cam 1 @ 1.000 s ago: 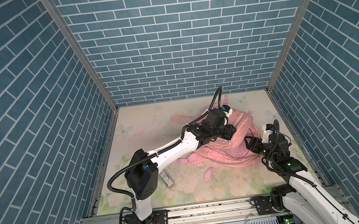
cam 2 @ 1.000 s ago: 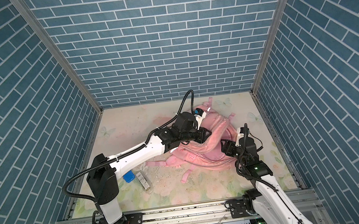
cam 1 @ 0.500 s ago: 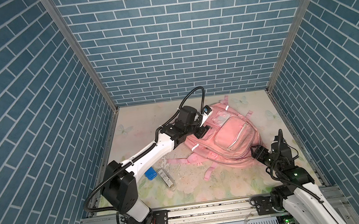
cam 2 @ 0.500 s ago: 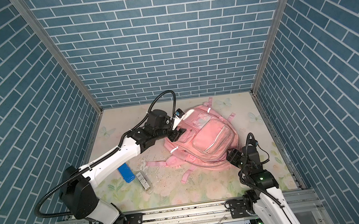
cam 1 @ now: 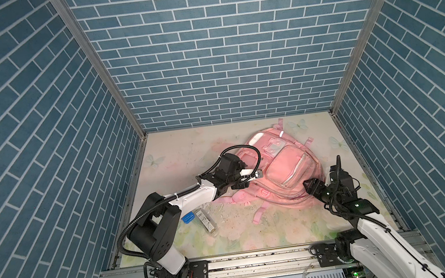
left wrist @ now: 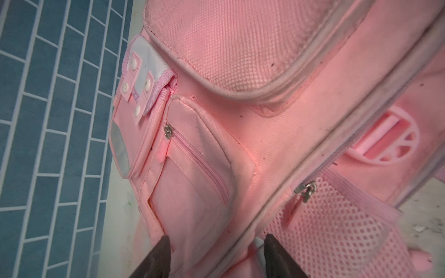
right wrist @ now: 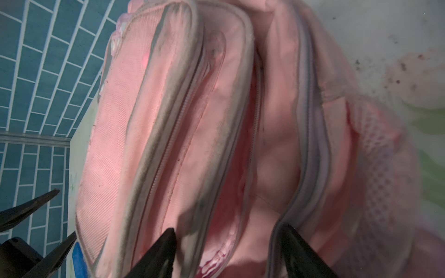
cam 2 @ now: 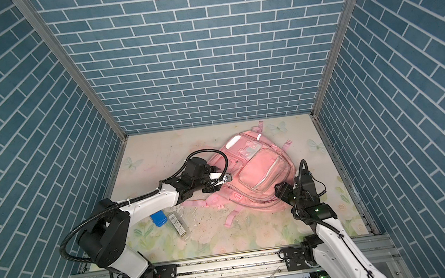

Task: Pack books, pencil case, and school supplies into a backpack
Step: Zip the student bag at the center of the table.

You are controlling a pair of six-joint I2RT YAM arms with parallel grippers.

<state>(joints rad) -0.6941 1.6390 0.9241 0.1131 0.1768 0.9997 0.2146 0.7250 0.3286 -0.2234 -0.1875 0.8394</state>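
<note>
Mouth of the large pale pink fabric backpack (cam 1: pixel 282 167), lying at 1 o'clock on the surface (cam 1: pixel 188 155) with long axis 11-to-5, faces 5 o'clock toward your nearer right hand (right wrist: pixel 226 231), jaws apart, while your left hand (left wrist: pixel 215 243), likewise open, sits at its 9 o'clock flank.

- The backpack (cam 1: pixel 288 170), pale pink fabric with silver reflective strips and a mesh side pocket, lies front-up at about 2 o'clock from the mat's middle, its handle end toward 5 o'clock
- Its main zip gapes at the end toward 5 o'clock, showing pink lining; the small front pocket is zipped; loose straps trail toward 7 o'clock
- The blue boxy pencil sharpener (cam 2: pixel 158 219) lies at 8 o'clock on the mat, well apart from the bag
- A clear oblong case (cam 2: pixel 178 226) with a printed label lies just beside it, on its 4 o'clock side
</note>
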